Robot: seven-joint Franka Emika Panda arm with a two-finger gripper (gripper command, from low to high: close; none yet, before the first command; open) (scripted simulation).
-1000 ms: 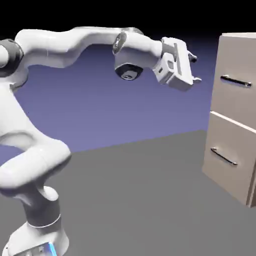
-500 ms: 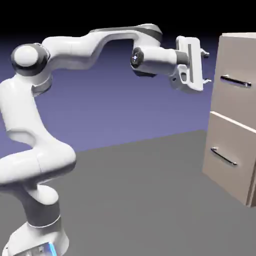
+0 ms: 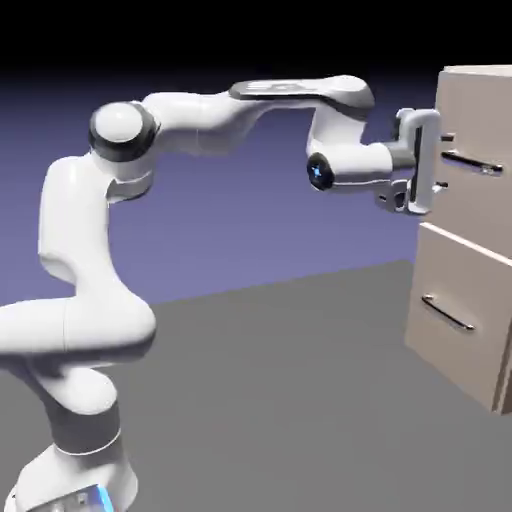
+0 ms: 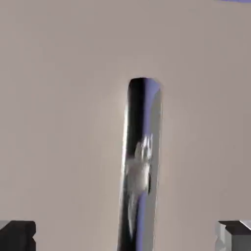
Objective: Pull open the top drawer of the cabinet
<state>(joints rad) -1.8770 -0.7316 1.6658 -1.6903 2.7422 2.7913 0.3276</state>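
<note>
Handle between my open fingers, nothing gripped

Top drawer (image 3: 474, 118) at the exterior view's right, upper of two on the beige cabinet (image 3: 482, 70). Its front looks closed. Slim, shiny handle (image 4: 139, 171) across it, dark metal with bright glints.

My gripper (image 3: 445, 162) is at the drawer front, near the handle's end on the exterior view's left. Fingers wide apart, one above the other as seen from outside. Whether either tip touches the drawer front, I cannot tell.

Hand view: the handle runs nearly upright from the bottom edge to just above the middle, leaning slightly. One fingertip (image 4: 17, 236) sits in the bottom left corner, the other in the bottom right. Plain drawer front shows on both sides of the metal, so neither tip meets it in this view. Bluish and pale reflections on the bar. A sliver of blue-violet backdrop (image 4: 238, 1) at the top right corner.

Below, in the exterior view: the lower drawer (image 3: 462, 275), a pale edge along its top, its own bar (image 3: 447, 312) on the front. My white arm (image 3: 75, 225) rises from the exterior view's left, bends at the top and reaches right. Small blue light (image 3: 318, 171) near my wrist.
</note>
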